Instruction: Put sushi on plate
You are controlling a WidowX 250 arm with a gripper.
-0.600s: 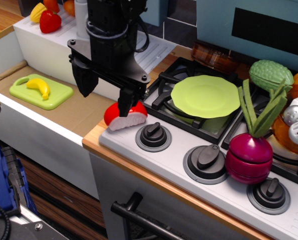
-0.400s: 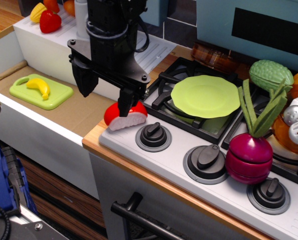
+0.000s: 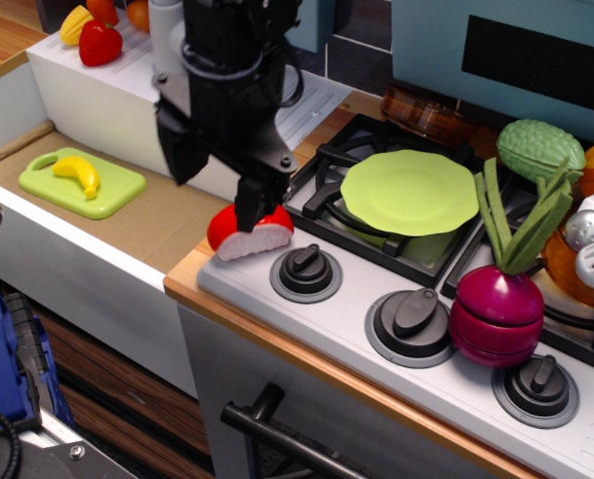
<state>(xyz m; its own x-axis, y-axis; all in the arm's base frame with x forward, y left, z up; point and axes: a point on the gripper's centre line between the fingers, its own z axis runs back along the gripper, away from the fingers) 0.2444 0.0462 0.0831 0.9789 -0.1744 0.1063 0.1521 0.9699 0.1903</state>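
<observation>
Gripper (image 3: pixel 249 212) tip hides sushi (image 3: pixel 249 234) top; grip open

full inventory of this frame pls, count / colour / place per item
sushi: 1, red top on white base, front left corner of stove, under the gripper
plate: 1, lime green, on back left burner
beet: 1, magenta with green leaves, stove front between knobs
stove knobs: 3, dark grey, along stove front
cutting board: 1, light green, in the sink at left
banana: 1, yellow, on cutting board
red pepper: 1, red, top left on the rack
bumpy green item: 1, green, far right behind the beet leaves
gripper: 1, black; both fingers clearly show, wide apart, one at the sushi top, so open
</observation>
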